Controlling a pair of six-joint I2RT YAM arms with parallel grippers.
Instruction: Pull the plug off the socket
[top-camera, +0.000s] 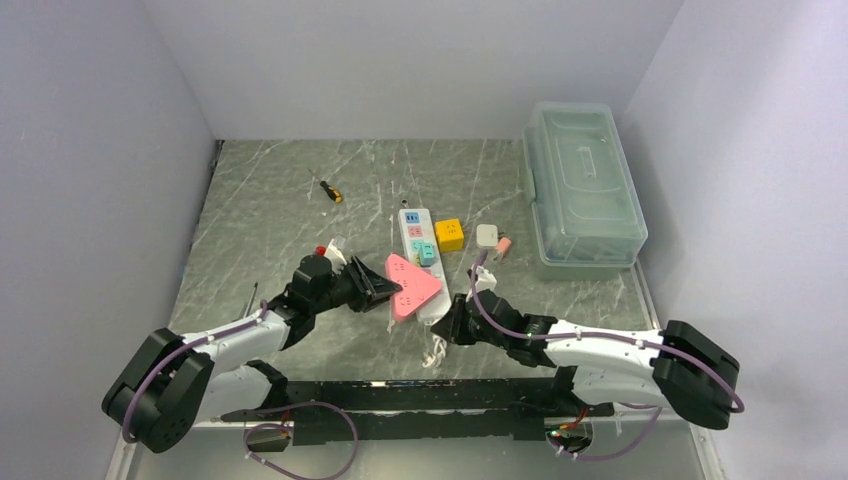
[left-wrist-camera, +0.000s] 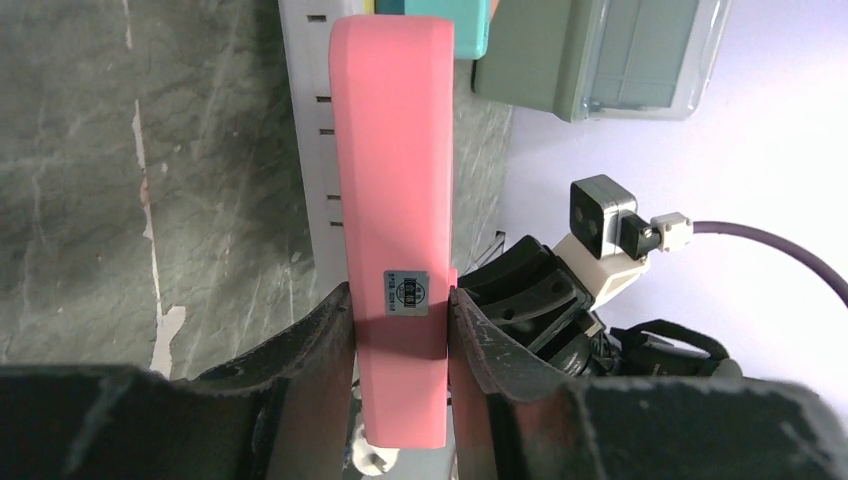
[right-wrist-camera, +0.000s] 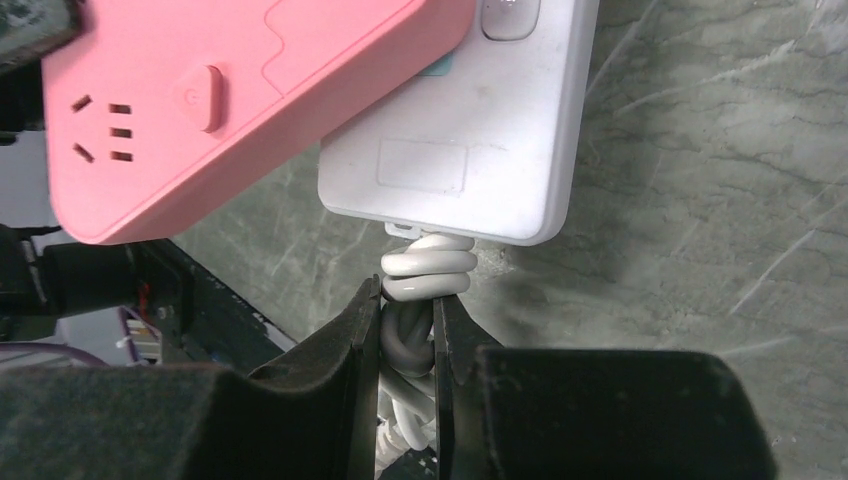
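Pink plug (top-camera: 412, 285), white socket (right-wrist-camera: 480, 150), grey-green, seemingly white-veined table (top-camera: 270, 220).

Both arms low, meeting mid-frame.
Clamped tight: left pincer (left-wrist-camera: 400, 305) on the pink plug (left-wrist-camera: 392, 150), right pincer (right-wrist-camera: 408, 310) on the white cord (right-wrist-camera: 425, 265).

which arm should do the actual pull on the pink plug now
Left. The left gripper is shut on the pink plug sitting on the socket, so it can likely lift straight away. The right gripper only pinches the white cord, anchoring the socket.
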